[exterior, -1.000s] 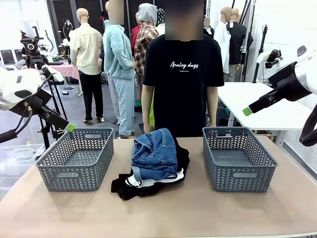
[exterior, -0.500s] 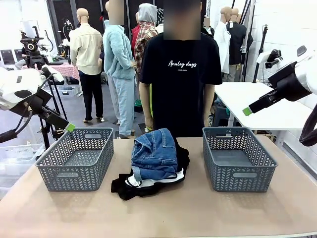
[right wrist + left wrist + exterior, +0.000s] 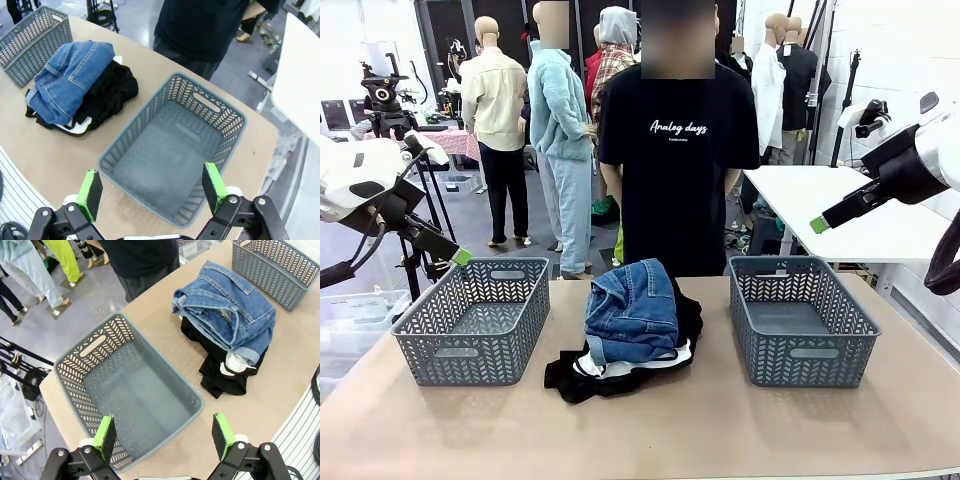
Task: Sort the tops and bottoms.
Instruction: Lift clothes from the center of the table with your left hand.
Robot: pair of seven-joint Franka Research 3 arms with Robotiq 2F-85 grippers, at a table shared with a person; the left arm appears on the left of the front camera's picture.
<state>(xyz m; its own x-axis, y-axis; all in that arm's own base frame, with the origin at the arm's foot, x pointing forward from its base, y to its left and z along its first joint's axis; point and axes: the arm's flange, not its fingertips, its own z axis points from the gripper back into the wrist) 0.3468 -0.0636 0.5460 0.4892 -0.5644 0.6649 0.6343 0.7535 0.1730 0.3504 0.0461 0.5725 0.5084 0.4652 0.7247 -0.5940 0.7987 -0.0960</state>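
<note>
A heap of clothes lies mid-table between two empty grey baskets: folded blue jeans (image 3: 632, 312) on top of a black garment (image 3: 582, 375) with a white edge showing. My left gripper (image 3: 460, 257) hangs open above the left basket (image 3: 470, 355); in the left wrist view the open gripper (image 3: 164, 432) looks down into that basket (image 3: 90, 347), with the jeans (image 3: 230, 305) and black garment (image 3: 220, 372) beyond. My right gripper (image 3: 820, 224) is open, high above the right basket (image 3: 810, 355). The right wrist view shows the gripper (image 3: 152, 185) over this basket (image 3: 207, 102), jeans (image 3: 70, 80) to its left.
A person in a black T-shirt (image 3: 680, 160) stands at the table's far edge, behind the heap, hands down. A white table (image 3: 840, 205) stands beyond the right basket. Bare tabletop (image 3: 650, 430) runs along the near side.
The person has shifted slightly to the left. Both arms and the clothes have stayed still.
</note>
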